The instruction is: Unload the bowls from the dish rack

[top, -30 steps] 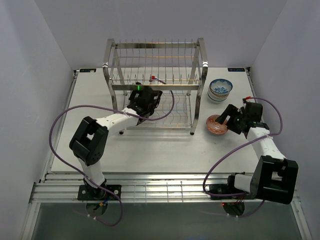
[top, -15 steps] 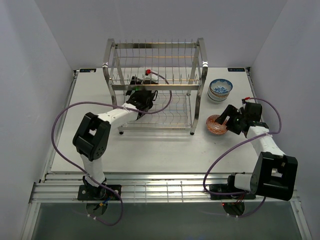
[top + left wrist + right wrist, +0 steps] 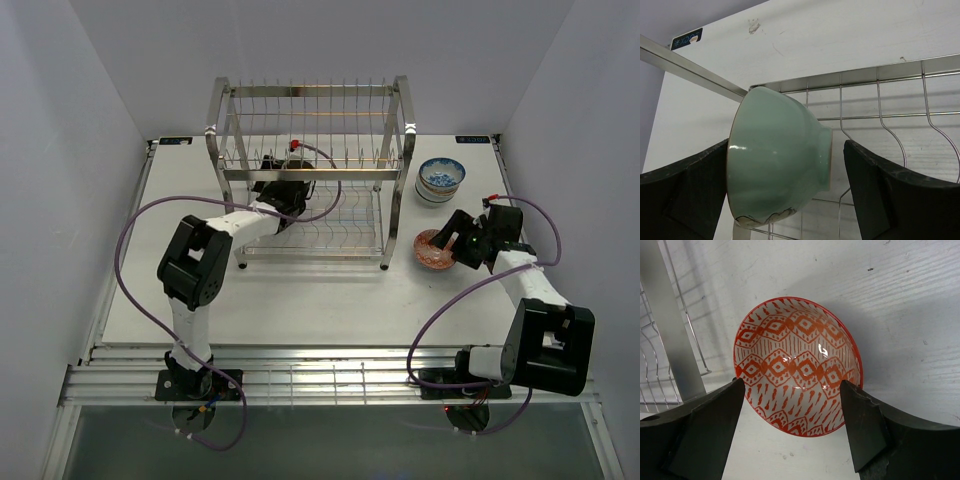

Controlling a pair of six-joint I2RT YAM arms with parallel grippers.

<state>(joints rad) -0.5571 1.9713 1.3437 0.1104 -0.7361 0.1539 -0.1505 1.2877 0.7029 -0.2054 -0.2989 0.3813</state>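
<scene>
A pale mint-green bowl (image 3: pixel 777 160) stands on its side among the wire dividers of the dish rack (image 3: pixel 880 75). My left gripper (image 3: pixel 786 145) is open around it: the left finger (image 3: pixel 685 195) is at its rim, and the right finger (image 3: pixel 890 195) stands a little off its foot. From above, the left gripper (image 3: pixel 285 190) reaches into the lower tier of the dish rack (image 3: pixel 403 110). A red-and-white patterned bowl (image 3: pixel 797 365) sits upright on the table. My right gripper (image 3: pixel 791 382) hovers open over its near side, seen from above as the right gripper (image 3: pixel 458 238) beside the red bowl (image 3: pixel 433 250).
A blue-and-white bowl (image 3: pixel 441 178) stands on the table right of the rack, behind the red bowl. A rack post (image 3: pixel 670 325) rises left of the red bowl. The white table (image 3: pixel 300 300) is walled in on three sides. Purple cables loop beside both arms.
My left arm has stretched forward, pushing its gripper deeper into the rack's lower tier. The right gripper and the red bowl have not moved.
</scene>
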